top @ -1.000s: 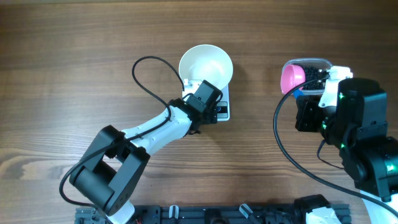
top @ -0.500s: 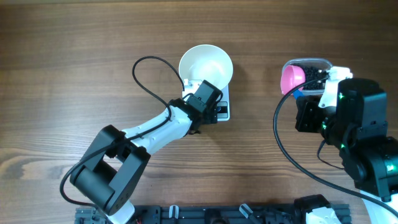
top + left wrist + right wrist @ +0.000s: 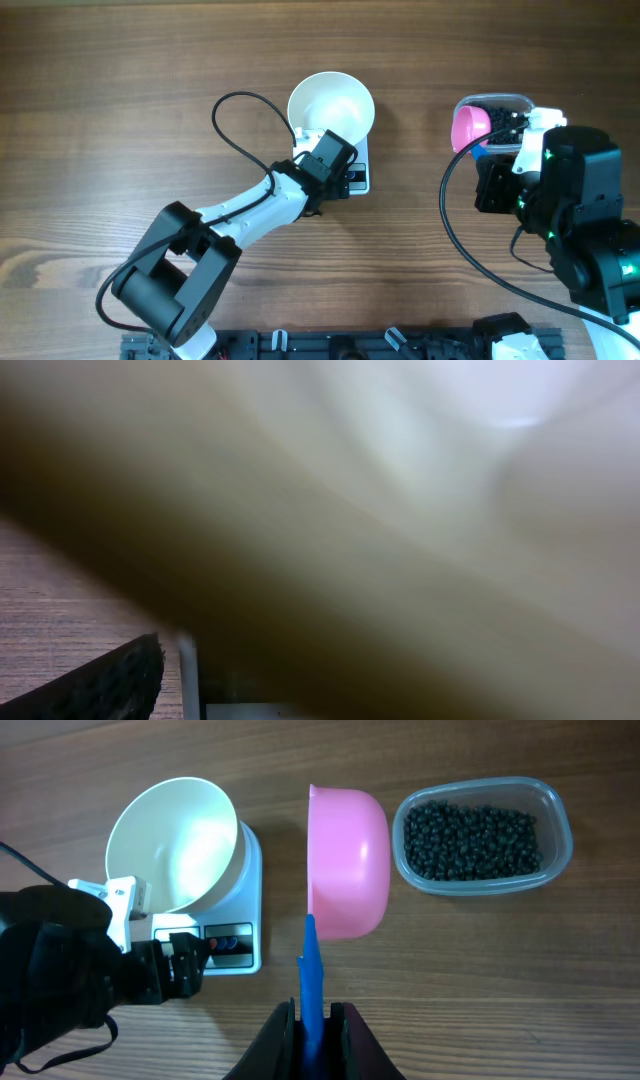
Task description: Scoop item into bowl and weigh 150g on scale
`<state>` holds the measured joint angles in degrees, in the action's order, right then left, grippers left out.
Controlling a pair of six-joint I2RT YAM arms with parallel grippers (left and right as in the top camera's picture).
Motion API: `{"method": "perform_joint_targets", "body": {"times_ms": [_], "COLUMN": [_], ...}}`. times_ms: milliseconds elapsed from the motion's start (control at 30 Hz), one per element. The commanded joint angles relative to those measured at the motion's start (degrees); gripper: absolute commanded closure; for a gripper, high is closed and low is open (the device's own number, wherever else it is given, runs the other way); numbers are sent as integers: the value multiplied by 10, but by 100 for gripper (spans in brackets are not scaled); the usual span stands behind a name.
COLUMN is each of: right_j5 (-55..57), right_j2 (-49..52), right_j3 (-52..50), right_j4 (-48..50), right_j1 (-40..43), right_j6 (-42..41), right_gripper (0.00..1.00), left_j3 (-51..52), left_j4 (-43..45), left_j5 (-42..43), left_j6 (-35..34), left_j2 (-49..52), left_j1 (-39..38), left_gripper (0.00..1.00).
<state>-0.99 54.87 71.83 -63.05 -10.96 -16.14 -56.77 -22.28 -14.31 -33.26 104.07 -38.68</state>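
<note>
Overhead looks straight down; both wrist views face the bowl, the left one blurringly close

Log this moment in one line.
left gripper: open, at scale front | right gripper: shut on pink scoop handle | bowl: empty, on scale | beads: in tub

Robotics lab bench — 2 arms w/ loose cables on wood table.

Overhead view: no change detected over the past second.
Left claw, right claw: no movement to report.
</note>
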Motion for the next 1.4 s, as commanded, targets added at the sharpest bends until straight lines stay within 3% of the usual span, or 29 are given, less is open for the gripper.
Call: {"method": "perform_joint_targets", "body": {"times_ms": [0, 367, 700, 1033, 1167, 1367], "right_j5": [10, 10, 10, 10, 10, 10], "right_j2": [0, 0, 0, 0, 0, 0], "right_j3": [16, 16, 16, 16, 16, 16], "right_j4": [-2, 0, 1, 2, 2, 2], "right_j1": [2, 2, 2, 2, 2, 2], "right_j6": [11, 11, 12, 11, 11, 12], "right_gripper": [96, 96, 96, 96, 96, 96], "left_j3": [43, 24, 24, 24, 24, 24], "left_j4": [-13, -37, -37, -73, -126, -201], "left_j5": [-18, -17, 33, 64, 64, 64], "left_j6": [11, 11, 11, 28, 30, 28], "left_j2": [67, -31, -83, -277, -339, -393], "left_j1": [3, 3, 3, 7, 47, 183], "left_gripper": [0, 0, 0, 0, 0, 0]}}
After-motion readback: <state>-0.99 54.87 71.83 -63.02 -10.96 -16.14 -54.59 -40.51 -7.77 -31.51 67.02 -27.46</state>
